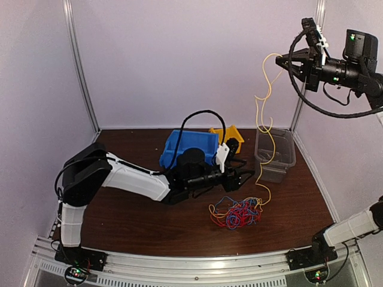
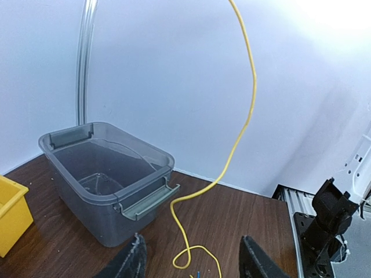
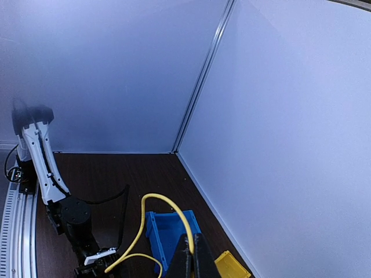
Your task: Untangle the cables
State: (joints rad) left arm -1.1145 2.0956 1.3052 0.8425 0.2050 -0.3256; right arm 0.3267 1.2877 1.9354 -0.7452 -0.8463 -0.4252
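A tangle of red, blue and yellow cables (image 1: 235,213) lies on the table right of centre. One yellow cable (image 1: 263,113) rises from it, high above the table, to my right gripper (image 1: 279,58), which is shut on its upper end; it loops out from the fingers in the right wrist view (image 3: 152,202). My left gripper (image 1: 246,177) is open and empty, well above the table just above-left of the tangle. In the left wrist view the yellow cable (image 2: 243,124) hangs in front of my open gripper (image 2: 191,260) and curls on the table.
A clear grey tub (image 1: 274,154) stands at the right back, also in the left wrist view (image 2: 104,179). A blue bin (image 1: 188,148) and a yellow bin (image 1: 228,137) stand behind the left arm. Side walls close in the table.
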